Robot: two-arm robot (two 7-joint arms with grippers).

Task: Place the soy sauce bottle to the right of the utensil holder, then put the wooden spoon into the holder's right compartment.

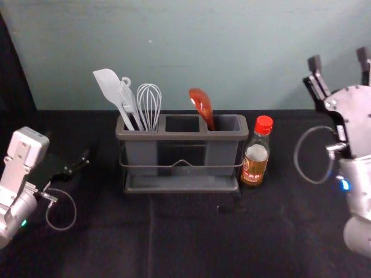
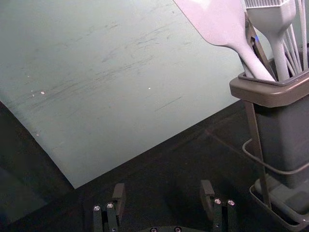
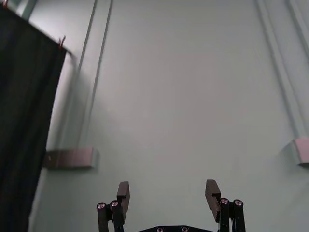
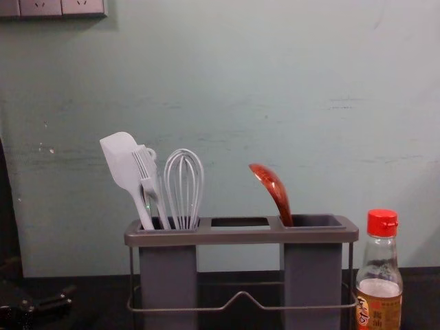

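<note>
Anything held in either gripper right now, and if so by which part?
Nothing held. Left gripper, left of the utensil holder, and right gripper, raised off to its right: fingers open and empty on both.

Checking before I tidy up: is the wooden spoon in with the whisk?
No, the wooden spoon leans in the right compartment of the utensil holder.

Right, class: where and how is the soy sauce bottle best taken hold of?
Probably by its upright, labelled body, below the red cap, the right gripper coming from the robot's right with fingers either side. The bottle stands upright; the utensil holder crowds its left.
</note>
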